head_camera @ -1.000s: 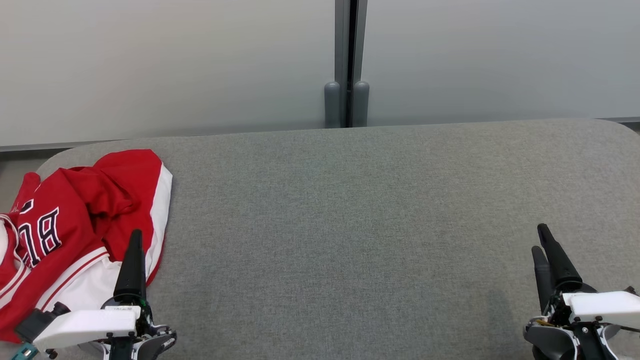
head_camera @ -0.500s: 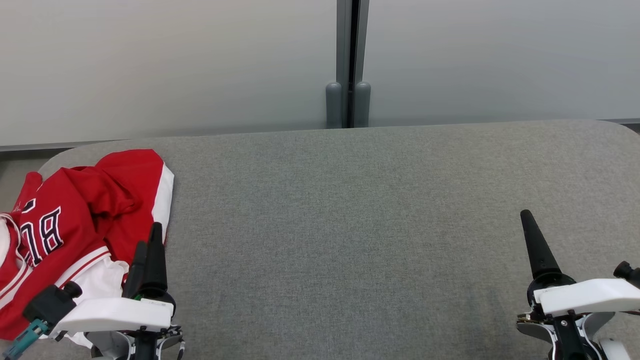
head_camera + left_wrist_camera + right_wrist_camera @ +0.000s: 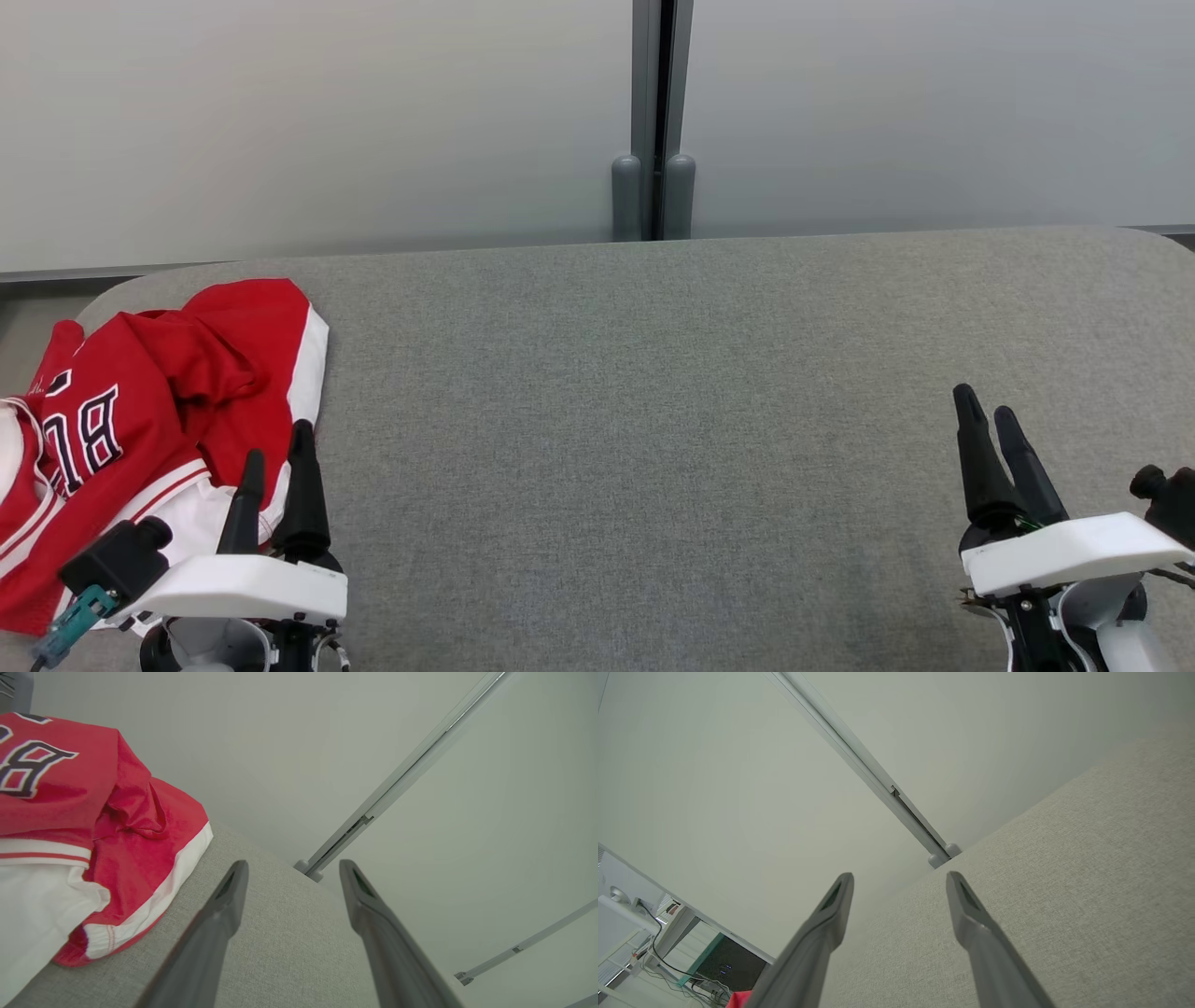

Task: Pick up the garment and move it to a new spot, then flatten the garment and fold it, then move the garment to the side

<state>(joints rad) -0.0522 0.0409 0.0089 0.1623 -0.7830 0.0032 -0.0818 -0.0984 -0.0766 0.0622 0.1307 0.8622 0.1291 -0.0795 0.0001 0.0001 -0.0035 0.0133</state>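
Fingers on my left tool [image 3: 276, 442] stand apart, holding nothing, just beside the white-trimmed edge of the crumpled red garment [image 3: 140, 392], which lies at the left end of the grey desk [image 3: 653, 420]. My right tool [image 3: 982, 403], likewise spread and holding nothing, hovers well apart over the right end

Printed on the red front of the garment [image 3: 233, 327], lying at the far left of the tabletop [image 3: 653, 420]: dark block lettering [image 3: 89, 434] edged in white, turned sideways and broken by folds. Readable in the head view as a "B", followed by a stroke that could be "U" or "L". Same "B" seen close in the left wrist view, cropped by the edge; a further dark stroke beside it, too cut off to read.
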